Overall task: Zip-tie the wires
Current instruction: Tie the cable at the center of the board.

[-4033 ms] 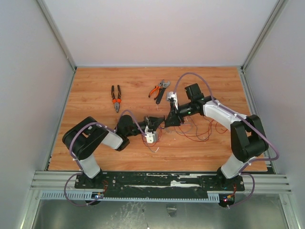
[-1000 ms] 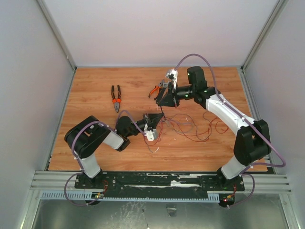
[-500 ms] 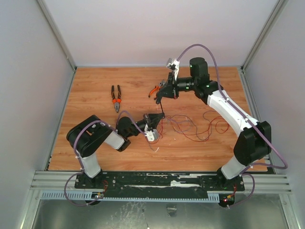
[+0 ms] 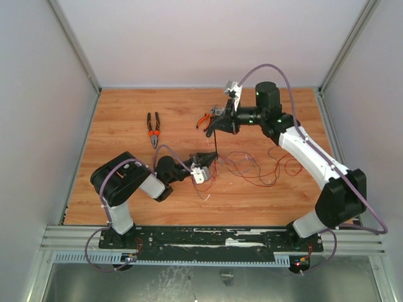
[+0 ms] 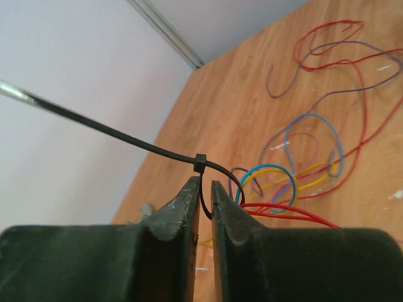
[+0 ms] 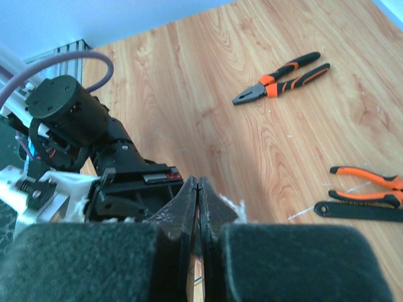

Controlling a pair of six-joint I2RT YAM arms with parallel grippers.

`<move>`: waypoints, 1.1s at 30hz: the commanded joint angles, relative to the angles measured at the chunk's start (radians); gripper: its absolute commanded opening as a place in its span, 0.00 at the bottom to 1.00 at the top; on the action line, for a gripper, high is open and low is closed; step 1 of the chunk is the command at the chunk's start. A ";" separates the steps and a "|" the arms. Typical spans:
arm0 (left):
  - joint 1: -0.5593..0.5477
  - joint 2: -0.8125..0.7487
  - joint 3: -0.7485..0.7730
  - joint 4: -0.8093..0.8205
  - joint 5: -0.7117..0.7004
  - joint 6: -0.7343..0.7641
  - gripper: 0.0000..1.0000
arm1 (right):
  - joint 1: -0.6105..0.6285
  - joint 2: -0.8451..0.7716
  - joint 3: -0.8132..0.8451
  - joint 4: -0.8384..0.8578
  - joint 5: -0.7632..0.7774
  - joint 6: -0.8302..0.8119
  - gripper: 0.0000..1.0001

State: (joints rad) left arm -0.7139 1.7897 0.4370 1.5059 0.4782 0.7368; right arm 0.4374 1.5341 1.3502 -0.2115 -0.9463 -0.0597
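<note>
- Your right gripper (image 4: 217, 124): clenched on the zip tie (image 5: 199, 165) tail, raised to draw the loop tight.
- Your left gripper (image 5: 204, 184): jaws barely parted around the loop; grip unclear.
- The wires (image 5: 277, 211): threaded through the loop.

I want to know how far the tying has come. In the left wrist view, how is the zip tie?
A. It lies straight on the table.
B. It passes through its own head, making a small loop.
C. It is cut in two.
B: the zip tie runs through its own head and curves into a small loop at the tips of the left tool.
</note>
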 commanded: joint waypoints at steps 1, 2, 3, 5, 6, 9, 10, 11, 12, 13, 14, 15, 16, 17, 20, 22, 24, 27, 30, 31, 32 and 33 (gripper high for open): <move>-0.018 0.019 -0.025 0.041 -0.036 -0.147 0.21 | 0.003 -0.098 -0.089 0.085 0.065 -0.037 0.00; -0.018 0.018 -0.026 0.052 -0.057 -0.172 0.23 | 0.003 -0.106 -0.115 0.093 0.068 -0.033 0.00; -0.017 0.017 -0.029 0.066 -0.087 -0.198 0.26 | 0.003 -0.114 -0.130 0.098 0.069 -0.032 0.00; -0.017 0.008 -0.036 0.089 -0.144 -0.242 0.31 | 0.002 -0.124 -0.163 0.117 0.073 -0.020 0.00; -0.017 0.001 -0.039 0.098 -0.173 -0.261 0.34 | 0.002 -0.128 -0.179 0.126 0.071 -0.016 0.00; -0.016 -0.021 -0.056 0.122 -0.225 -0.315 0.39 | 0.003 -0.135 -0.216 0.152 0.068 0.004 0.00; -0.016 -0.029 -0.061 0.128 -0.241 -0.332 0.40 | 0.002 -0.136 -0.226 0.161 0.069 0.015 0.00; -0.016 -0.037 -0.064 0.137 -0.265 -0.354 0.41 | 0.003 -0.136 -0.233 0.167 0.072 0.022 0.00; -0.015 -0.045 -0.074 0.148 -0.287 -0.371 0.42 | 0.003 -0.134 -0.235 0.169 0.075 0.027 0.00; -0.015 -0.054 -0.080 0.157 -0.300 -0.379 0.42 | 0.004 -0.130 -0.235 0.166 0.081 0.032 0.00; -0.014 -0.065 -0.085 0.162 -0.306 -0.380 0.42 | 0.006 -0.128 -0.233 0.163 0.085 0.036 0.00; -0.013 -0.080 -0.088 0.163 -0.312 -0.383 0.42 | 0.006 -0.128 -0.231 0.160 0.090 0.039 0.00; -0.013 -0.096 -0.087 0.167 -0.354 -0.417 0.43 | 0.008 -0.128 -0.229 0.160 0.095 0.044 0.00; -0.013 -0.112 -0.088 0.182 -0.417 -0.480 0.43 | 0.011 -0.129 -0.228 0.163 0.102 0.052 0.00; -0.006 -0.177 -0.100 0.193 -0.520 -0.639 0.44 | 0.014 -0.129 -0.214 0.162 0.118 0.073 0.00; -0.003 -0.235 -0.086 0.101 -0.507 -0.705 0.44 | 0.015 -0.126 -0.198 0.154 0.127 0.088 0.00; -0.002 -0.299 -0.050 -0.051 -0.522 -0.772 0.44 | 0.015 -0.120 -0.182 0.143 0.139 0.105 0.00; -0.002 -0.380 0.010 -0.290 -0.533 -0.820 0.51 | 0.016 -0.107 -0.151 0.123 0.144 0.130 0.00; -0.003 -0.430 0.017 -0.387 -0.468 -0.841 0.55 | 0.017 -0.099 -0.135 0.118 0.144 0.150 0.00; -0.002 -0.445 0.014 -0.405 -0.436 -0.854 0.56 | 0.018 -0.098 -0.132 0.119 0.146 0.158 0.00; -0.002 -0.463 0.016 -0.430 -0.409 -0.872 0.56 | 0.018 -0.098 -0.129 0.122 0.149 0.168 0.00; -0.001 -0.475 0.023 -0.461 -0.377 -0.890 0.56 | 0.018 -0.098 -0.123 0.122 0.152 0.175 0.00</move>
State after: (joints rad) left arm -0.7200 1.3609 0.4423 1.2179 0.0082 -0.0597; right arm 0.4492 1.4292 1.1835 -0.0959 -0.8162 0.0635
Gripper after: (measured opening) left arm 0.559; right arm 0.003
